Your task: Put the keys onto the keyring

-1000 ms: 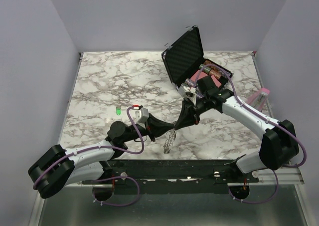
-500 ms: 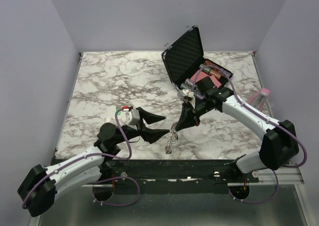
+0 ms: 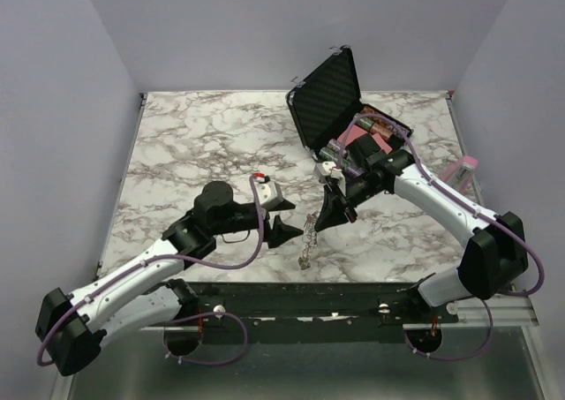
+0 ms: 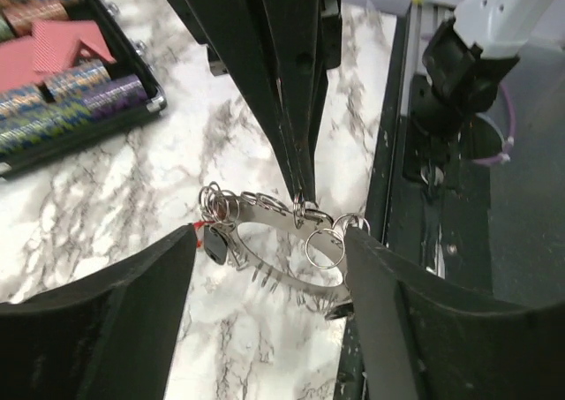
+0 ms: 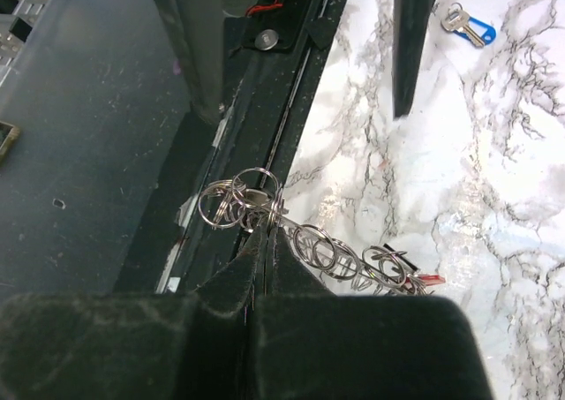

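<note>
Keyring (image 4: 265, 207) of linked silver rings, pinched by my right gripper (image 5: 264, 241).
Left gripper (image 3: 287, 219) gapes beside it; black case (image 3: 327, 100) holds patterned rolls (image 4: 93, 95).

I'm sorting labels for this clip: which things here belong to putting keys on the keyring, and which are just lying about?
In the job: keyring chain, pinched in the shut right tool; black-headed key hanging on it; open left tool close by.
Lying about: open black case; pink item at far right; small blue-and-silver piece, possibly a key.
</note>
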